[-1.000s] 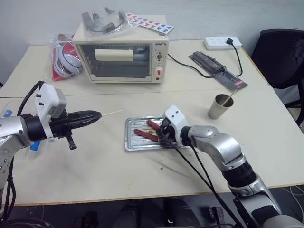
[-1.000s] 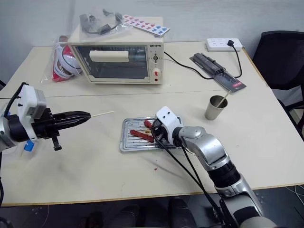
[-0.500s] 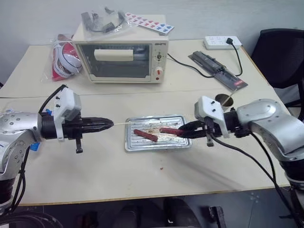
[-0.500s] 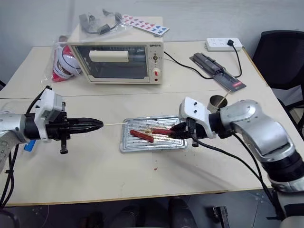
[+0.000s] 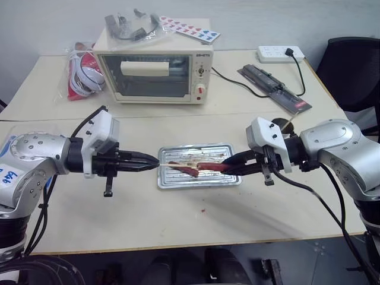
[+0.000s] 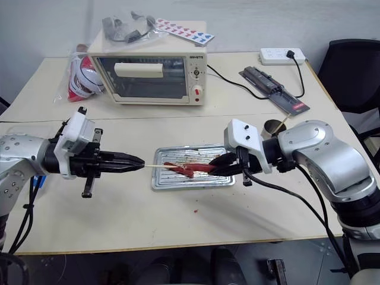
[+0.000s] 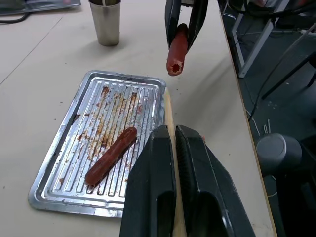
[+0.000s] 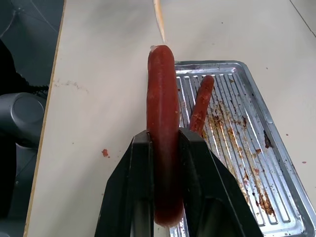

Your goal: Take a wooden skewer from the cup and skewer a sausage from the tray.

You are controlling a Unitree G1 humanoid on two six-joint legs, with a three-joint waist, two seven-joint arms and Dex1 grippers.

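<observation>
Left eye view: toaster oven (image 5: 155,76) behind tray (image 5: 199,183)

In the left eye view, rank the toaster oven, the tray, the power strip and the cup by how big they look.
1. toaster oven
2. tray
3. power strip
4. cup, partly hidden behind the right arm, so its true look is unsure.
</observation>
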